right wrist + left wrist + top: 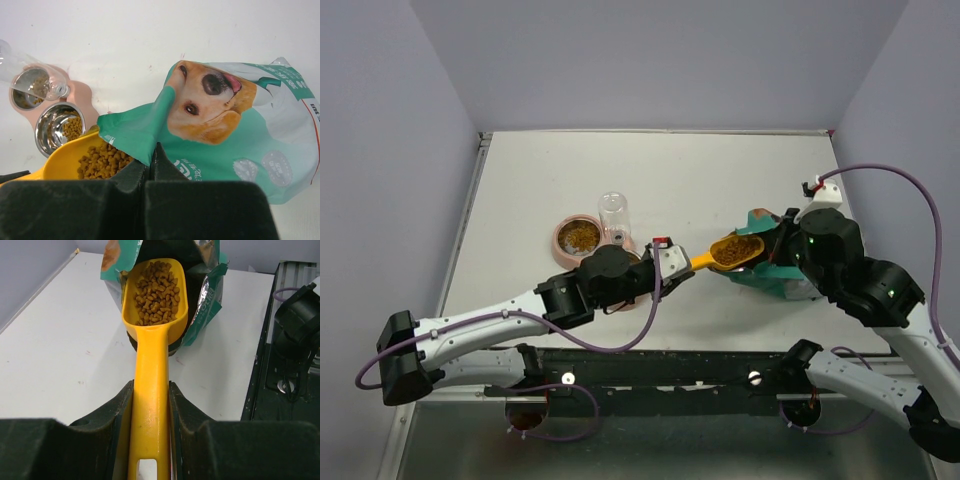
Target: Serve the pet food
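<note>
Left wrist view looks straight down the handle of the yellow scoop [151, 360]. The left pincer [151, 396] clamps it from both sides, jaws set narrow and tight on the plastic. The pet food [156, 292] lies heaped in the cup ahead of the fingertips, filling it to near the rim, and the cup sits in the mouth of the green bag [207, 295]. The right pincer [150, 159] is closed hard at the bag's lip. A fold of the foil appears to be nipped between its tips, though its own fingers hide the contact.

The step in hand, as I judge it, is carrying the load to the bowl [558, 242]. This stands back from the left pincer's tips, on its left flank beside the wrist, with some food already in it. To do it well, draw the scoop back along the handle line first, so the cup comes free of the bag's lip without snagging. Hold the cup level through the swing, because it is full enough that any roll of the wrist would shed pellets on the table [740, 180]. Move slowly and pass clear of the bottle [613, 212] beside the dish. Only when the cup's nose is over the dish should the wrist roll, and gently, so the food slides rather than bounces.
</note>
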